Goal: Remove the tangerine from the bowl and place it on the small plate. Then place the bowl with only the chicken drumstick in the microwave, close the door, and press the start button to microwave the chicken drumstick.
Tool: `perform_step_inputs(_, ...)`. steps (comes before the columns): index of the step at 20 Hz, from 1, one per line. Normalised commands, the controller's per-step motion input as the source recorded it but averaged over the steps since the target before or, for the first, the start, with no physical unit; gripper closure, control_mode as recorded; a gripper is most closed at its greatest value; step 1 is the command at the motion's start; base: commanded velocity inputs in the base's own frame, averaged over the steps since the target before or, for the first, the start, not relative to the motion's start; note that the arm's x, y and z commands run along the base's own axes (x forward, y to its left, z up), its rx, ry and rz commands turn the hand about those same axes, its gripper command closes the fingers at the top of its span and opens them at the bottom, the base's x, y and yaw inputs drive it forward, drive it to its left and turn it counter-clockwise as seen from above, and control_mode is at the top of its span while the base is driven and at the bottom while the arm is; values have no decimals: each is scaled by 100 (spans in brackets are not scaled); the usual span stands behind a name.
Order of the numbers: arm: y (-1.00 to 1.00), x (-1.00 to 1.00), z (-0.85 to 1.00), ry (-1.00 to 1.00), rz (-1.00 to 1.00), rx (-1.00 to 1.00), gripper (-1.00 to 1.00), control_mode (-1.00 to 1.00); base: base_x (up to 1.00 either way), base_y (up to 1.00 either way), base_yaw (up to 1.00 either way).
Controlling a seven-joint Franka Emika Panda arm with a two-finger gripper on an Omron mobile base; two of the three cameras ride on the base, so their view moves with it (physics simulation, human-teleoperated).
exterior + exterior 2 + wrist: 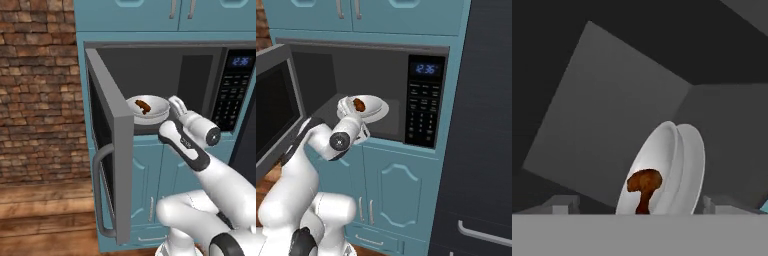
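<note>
The microwave (232,95) (426,100) stands with its door (112,145) (276,105) swung wide to the left. Inside it, near the front, sits the white bowl (157,107) (376,106) (684,160) holding the dark brown chicken drumstick (143,106) (359,104) (644,184). My gripper (172,104) (347,106) (642,206) is at the bowl's near rim and is open. Its fingertips (562,204) stand wide apart, one on either side of the bowl. The tangerine and the small plate are out of view.
The door's curved bar handle (97,190) sticks out toward me at the lower left. Teal cabinets (391,190) run above and below the microwave. A brick wall (35,90) is on the left and a dark tall unit (481,125) on the right.
</note>
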Motion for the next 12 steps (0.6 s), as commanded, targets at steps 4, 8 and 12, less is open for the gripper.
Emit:
perform_step_inputs(4, 0, -100, 100, -11, 2, -39, -100, -100, 0, 0, 0)
perform_step_inputs(8, 1, -100, 100, 1, 0, -46, -100, -100, 0, 0, 0)
perform_step_inputs(12, 11, -100, 94, 11, 0, -42, -100, -100, 0, 0, 0)
